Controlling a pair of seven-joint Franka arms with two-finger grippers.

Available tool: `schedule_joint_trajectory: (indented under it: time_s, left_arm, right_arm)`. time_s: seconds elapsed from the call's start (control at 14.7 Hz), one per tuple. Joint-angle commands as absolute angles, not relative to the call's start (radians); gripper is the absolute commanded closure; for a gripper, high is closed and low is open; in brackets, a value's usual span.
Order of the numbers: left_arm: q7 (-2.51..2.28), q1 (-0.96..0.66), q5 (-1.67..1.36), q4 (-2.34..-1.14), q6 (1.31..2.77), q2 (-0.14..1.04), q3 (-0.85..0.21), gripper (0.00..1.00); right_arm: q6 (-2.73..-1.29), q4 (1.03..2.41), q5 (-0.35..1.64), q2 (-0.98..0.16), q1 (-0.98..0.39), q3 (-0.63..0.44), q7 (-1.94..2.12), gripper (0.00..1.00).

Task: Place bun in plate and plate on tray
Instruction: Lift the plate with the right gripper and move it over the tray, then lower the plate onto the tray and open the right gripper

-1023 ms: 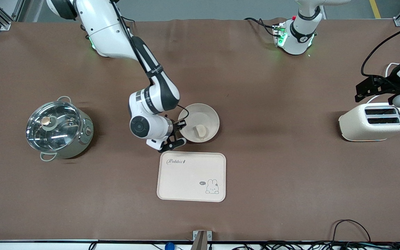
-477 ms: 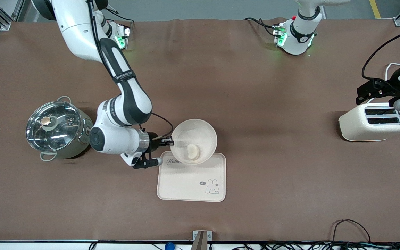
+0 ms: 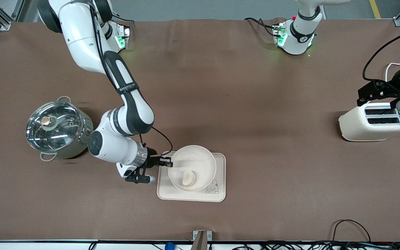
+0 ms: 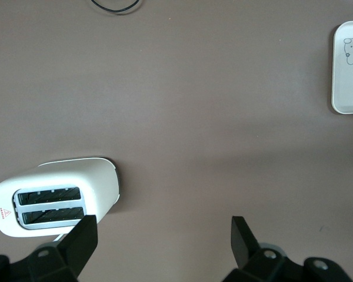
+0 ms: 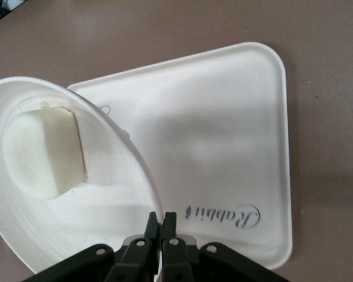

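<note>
Table (image 3: 255, 86): brown cover; bears all items.
Tray (image 3: 221, 173): flat on table, nearer front cam than table centre; long axis runs arm-end to arm-end. Rabbit drawing (image 3: 213, 188) visible at corner toward left arm's end; lettering seen in right wrist view (image 5: 223, 216).
Pot (image 3: 58, 129): lidded, toward right arm's end; well apart from tray.
Toaster (image 3: 375, 121): toward left arm's end; well apart from tray.
Plate (image 3: 200, 163): over tray, mostly within tray outline in front view, far rim past tray's far edge. Right wrist view shows plate (image 5: 106, 194) tilted, rim above tray surface (image 5: 223, 135); not yet seated flat (judgement).
Bun (image 3: 188, 178): in plate, at the part nearer front cam; also in right wrist view (image 5: 44, 154).
Right gripper (image 3: 168, 162): at plate rim, side toward right arm's end; fingers (image 5: 150, 226) pinched tight on rim, thin wall between them.
Left gripper (image 4: 162, 235): parked above table just beside toaster; fingers spread wide, nothing held. Arm waiting.
Key relation: plate extends from right fingers toward left arm's end, directly over tray; tray straight below. Next move (judgement): lower and level plate, then release. No lateral shift apparent as needed.
Risk (judgement): tilt may slide bun toward low rim.
Progress (judgement): bun step done; plate step near end.
</note>
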State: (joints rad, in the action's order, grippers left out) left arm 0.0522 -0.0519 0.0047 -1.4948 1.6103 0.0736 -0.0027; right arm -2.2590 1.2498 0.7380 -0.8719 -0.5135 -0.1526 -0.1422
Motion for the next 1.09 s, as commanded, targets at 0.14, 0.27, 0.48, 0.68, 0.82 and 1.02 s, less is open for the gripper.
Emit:
schedule_joint_trajectory:
  time_s: [0.14,0.27,0.48,0.68,0.82,1.02]
  left_arm:
    - [0.066,-0.048,-0.015,-1.476,1.611,0.081,0.0,0.0]
    - [0.069,-0.046,-0.024,-1.476,1.611,0.08,0.002,0.0]
    - [0.064,-0.038,-0.025,-1.477,1.611,0.08,0.002,0.0]
    - [0.063,-0.023,-0.063,-1.48,1.603,0.08,0.002,0.0]
    - [0.063,-0.017,-0.069,-1.482,1.601,0.08,0.002,0.0]
    - [0.06,-0.018,-0.069,-1.482,1.601,0.08,0.0,0.0]
  right_arm:
    - [-2.324,1.117,0.759,-1.017,-0.506,-0.149,-0.202,1.0]
    - [-2.327,1.106,0.762,-1.04,-0.494,-0.141,-0.21,1.0]
    - [-2.322,1.109,0.762,-1.052,-0.494,-0.135,-0.233,1.0]
    - [-2.315,1.118,0.765,-1.052,-0.495,-0.135,-0.232,0.99]
    - [-2.307,1.121,0.762,-1.052,-0.495,-0.135,-0.229,0.98]
    - [-2.283,1.126,0.749,-1.048,-0.494,-0.137,-0.221,0.72]
